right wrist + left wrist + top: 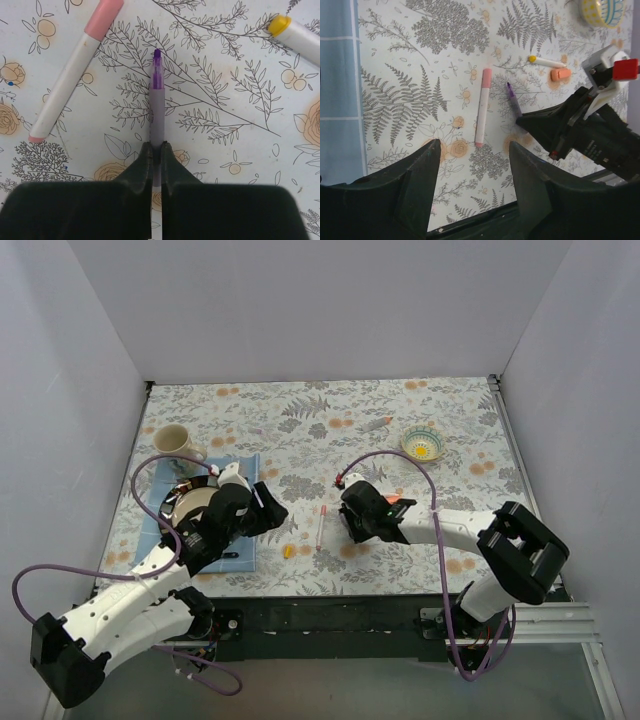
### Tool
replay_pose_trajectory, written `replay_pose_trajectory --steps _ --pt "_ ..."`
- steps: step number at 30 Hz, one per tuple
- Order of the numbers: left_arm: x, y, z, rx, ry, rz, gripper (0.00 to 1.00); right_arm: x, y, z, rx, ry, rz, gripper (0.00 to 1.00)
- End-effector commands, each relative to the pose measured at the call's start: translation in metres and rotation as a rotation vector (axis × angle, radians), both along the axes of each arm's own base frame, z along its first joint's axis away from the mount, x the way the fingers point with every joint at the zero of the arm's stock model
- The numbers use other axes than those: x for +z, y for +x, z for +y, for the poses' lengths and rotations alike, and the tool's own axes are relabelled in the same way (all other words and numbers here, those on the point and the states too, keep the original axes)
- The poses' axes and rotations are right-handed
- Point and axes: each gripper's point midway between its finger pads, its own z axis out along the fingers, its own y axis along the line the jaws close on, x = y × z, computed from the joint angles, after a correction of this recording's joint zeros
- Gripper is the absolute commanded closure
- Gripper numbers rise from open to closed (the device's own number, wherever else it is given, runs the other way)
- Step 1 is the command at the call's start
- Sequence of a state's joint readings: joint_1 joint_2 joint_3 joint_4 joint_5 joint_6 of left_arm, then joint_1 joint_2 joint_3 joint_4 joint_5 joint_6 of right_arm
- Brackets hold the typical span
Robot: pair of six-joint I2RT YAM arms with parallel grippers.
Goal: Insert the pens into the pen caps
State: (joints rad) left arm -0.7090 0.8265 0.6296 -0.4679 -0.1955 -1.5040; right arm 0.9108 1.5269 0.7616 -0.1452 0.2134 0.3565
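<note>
Purple pen (pixel 157 100) clamped in right gripper (pixel 156 146); yellow-centred bowl (pixel 406 443) stands well apart.

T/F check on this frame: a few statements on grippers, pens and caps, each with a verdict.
1. The right gripper is shut on the purple pen. True.
2. The purple pen already wears a cap. False: its purple tip is bare.
3. The left gripper holds the white-pink pen. False: that gripper is open and empty, and the pen lies on the table.
4. The orange cap lies close beside the yellow-tipped pen. True.
</note>
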Motion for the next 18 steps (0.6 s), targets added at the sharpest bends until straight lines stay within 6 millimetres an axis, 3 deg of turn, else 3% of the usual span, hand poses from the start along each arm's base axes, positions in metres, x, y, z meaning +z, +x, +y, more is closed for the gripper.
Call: replay_pose_trajectory --steps 1,5,8,10,11,15,18 --pt "0.038 0.011 -0.009 0.006 -0.069 -0.071 0.43 0.017 0.006 0.010 0.026 0.077 -0.061 0.99" --pt "0.040 0.018 -0.036 -0.077 -0.127 -0.079 0.43 0.046 0.005 0.017 0.048 0.188 -0.128 0.99" --pt "0.029 0.024 -0.056 -0.126 -0.143 -0.045 0.43 0.070 0.006 0.022 0.053 0.289 -0.192 0.99" --pt "0.018 0.031 -0.069 -0.143 -0.155 -0.019 0.44 0.075 0.001 0.023 0.061 0.335 -0.195 0.99" --pt "0.016 0.028 -0.078 -0.184 -0.179 0.002 0.44 0.089 0.001 0.026 0.067 0.385 -0.219 0.99" --pt "0.019 0.030 -0.110 -0.300 -0.260 0.005 0.44 0.110 -0.009 0.032 0.096 0.474 -0.226 0.99" --pt "0.017 0.035 -0.121 -0.319 -0.264 -0.004 0.44 0.120 -0.011 0.032 0.101 0.501 -0.231 0.99"
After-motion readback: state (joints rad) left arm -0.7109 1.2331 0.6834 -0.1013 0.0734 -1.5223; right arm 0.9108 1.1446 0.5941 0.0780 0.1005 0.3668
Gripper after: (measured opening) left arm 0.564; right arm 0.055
